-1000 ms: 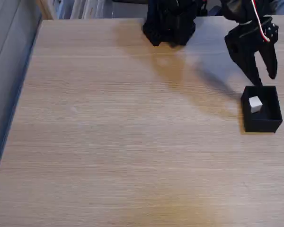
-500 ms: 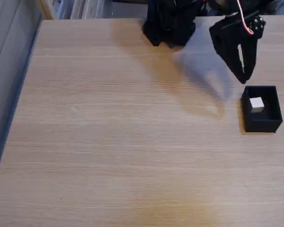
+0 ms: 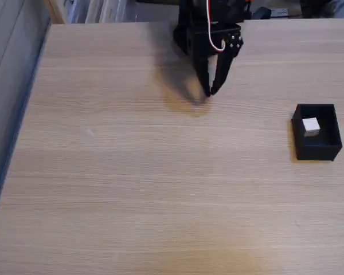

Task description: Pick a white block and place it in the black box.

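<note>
Your white block (image 3: 311, 126) lies inside the black box (image 3: 317, 150) at three o'clock; gripper (image 3: 210, 92) at twelve, fingers seemingly nearly closed, empty; just park

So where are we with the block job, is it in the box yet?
Looks done. The white block lies inside the black box at the right of the fixed view. The gripper holds nothing: its fingertips are almost together and it hangs over the bare table near the arm's base, well apart from the box. Nothing appears left to place.
</note>
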{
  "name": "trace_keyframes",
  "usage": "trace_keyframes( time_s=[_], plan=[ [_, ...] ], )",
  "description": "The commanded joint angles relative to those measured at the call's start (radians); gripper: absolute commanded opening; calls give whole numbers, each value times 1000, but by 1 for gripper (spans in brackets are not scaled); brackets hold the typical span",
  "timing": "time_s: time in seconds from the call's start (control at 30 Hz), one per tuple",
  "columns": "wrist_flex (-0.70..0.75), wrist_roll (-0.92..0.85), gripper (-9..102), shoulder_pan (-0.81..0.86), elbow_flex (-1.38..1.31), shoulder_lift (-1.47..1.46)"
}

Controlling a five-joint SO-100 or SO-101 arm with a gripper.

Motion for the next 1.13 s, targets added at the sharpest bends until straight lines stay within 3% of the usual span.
trace_keyframes(
  time_s=[0.0, 0.27, 1.1],
  plan=[
    [104, 0, 0, 40, 75, 106],
    [206, 83, 0, 60, 204, 305],
    [173, 141, 2, 89, 290, 310]
  ],
)
